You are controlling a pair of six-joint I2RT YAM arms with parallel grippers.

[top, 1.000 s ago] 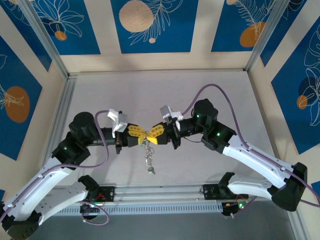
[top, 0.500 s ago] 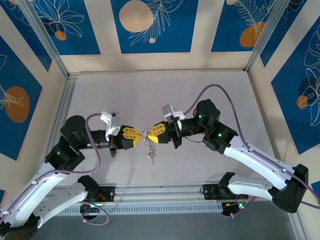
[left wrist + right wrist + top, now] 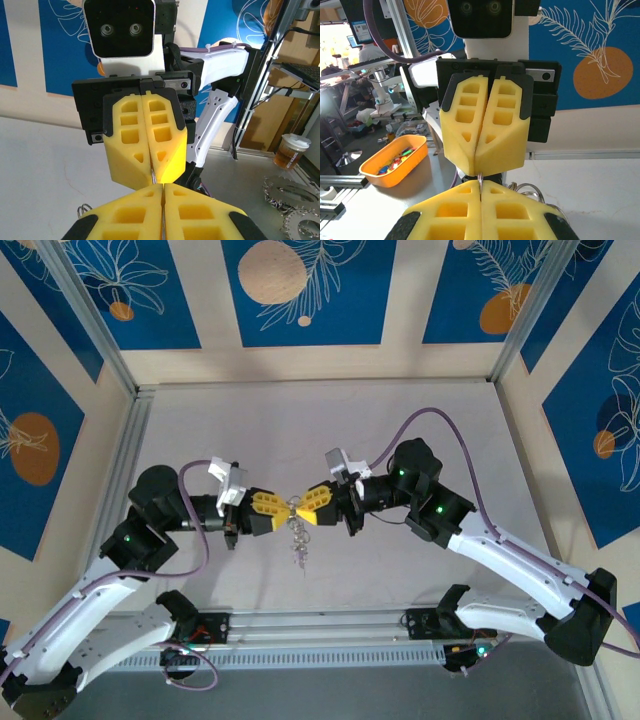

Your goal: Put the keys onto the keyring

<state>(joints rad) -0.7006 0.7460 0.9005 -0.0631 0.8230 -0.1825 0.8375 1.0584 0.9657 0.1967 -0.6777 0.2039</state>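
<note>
Left gripper (image 3: 279,508) and right gripper (image 3: 306,505) are closed tip to tip above the table (image 3: 400,420) middle, each pinched on the keyring (image 3: 293,504) wire. The keys (image 3: 299,546) are hung below, over the table.

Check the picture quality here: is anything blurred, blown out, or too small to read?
Top external: even light and sharp, but the keys and keyring are too small for detail. Left wrist: evenly lit, right gripper crisp. Right wrist: washed-out glare at upper left, left gripper sharp.
</note>
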